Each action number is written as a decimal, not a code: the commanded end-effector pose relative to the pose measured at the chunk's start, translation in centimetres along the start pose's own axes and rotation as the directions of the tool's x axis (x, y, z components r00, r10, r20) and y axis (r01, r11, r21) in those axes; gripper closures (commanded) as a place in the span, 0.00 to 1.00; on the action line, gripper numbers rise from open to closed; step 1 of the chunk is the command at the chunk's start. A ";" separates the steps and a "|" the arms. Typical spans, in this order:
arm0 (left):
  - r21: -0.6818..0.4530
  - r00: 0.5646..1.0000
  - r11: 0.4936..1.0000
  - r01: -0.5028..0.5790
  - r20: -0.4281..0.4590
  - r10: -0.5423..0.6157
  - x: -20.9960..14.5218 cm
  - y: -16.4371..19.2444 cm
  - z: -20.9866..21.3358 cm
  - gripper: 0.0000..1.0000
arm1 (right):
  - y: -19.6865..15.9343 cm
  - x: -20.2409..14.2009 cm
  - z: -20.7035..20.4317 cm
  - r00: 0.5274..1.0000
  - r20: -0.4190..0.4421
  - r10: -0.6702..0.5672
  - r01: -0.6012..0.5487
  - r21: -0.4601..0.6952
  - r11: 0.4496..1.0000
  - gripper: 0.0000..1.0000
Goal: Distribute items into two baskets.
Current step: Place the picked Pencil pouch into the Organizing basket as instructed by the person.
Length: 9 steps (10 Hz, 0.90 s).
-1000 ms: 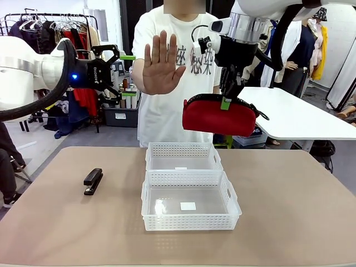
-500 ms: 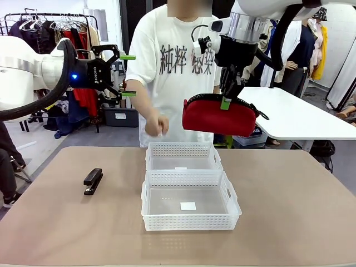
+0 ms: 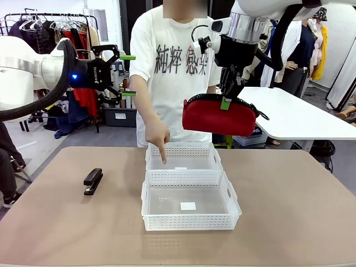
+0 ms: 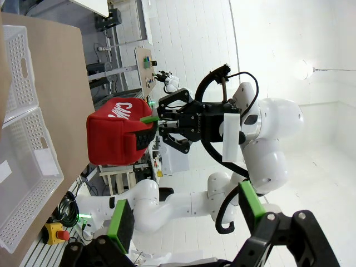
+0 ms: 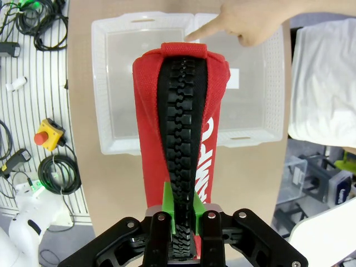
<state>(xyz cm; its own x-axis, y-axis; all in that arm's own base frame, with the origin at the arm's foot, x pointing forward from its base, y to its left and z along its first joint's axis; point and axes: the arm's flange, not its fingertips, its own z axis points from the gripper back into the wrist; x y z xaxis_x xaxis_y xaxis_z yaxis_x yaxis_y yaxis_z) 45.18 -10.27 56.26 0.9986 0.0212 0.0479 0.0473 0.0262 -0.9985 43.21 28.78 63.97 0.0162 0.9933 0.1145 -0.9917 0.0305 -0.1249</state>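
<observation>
1. Red pouch (image 3: 218, 118) hung in the air, clamped along its zipper edge by the right gripper (image 3: 225, 102), up at 1 o'clock from the far basket (image 3: 181, 148).
2. Left gripper (image 3: 129, 75) was raised off toward 10 o'clock, jaws apart, nothing between them.
3. Person's hand (image 3: 157, 135) pointed one finger down into the near basket.
4. Stapler (image 3: 93, 181) lay on the table (image 3: 289, 211), at 9 o'clock of the near basket (image 3: 189, 222), well apart from it.

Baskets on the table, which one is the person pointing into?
The near basket, the one closer to the robot: the person's hand points a finger down into it. The far basket is not pointed at.
</observation>
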 end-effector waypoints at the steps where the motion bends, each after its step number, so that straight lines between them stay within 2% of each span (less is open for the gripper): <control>1: -0.002 1.000 1.000 0.004 0.001 -0.004 0.0 -0.2 0.0 0.00 | 0.1 0.0 0.2 1.000 -0.004 -0.001 0.001 -0.007 1.000 1.00; 9: -0.002 1.000 1.000 0.004 0.001 -0.004 0.0 -0.2 0.0 0.00 | 0.0 0.0 0.0 1.000 0.000 0.000 0.000 0.000 1.000 1.00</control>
<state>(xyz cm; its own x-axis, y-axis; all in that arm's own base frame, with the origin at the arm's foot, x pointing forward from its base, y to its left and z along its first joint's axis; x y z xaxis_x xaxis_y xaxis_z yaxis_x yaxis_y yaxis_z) 45.18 -10.27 56.26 0.9986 0.0212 0.0479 0.0473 0.0262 -0.9985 43.23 28.78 63.95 0.0162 0.9933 0.1143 -0.9918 0.0305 -0.1244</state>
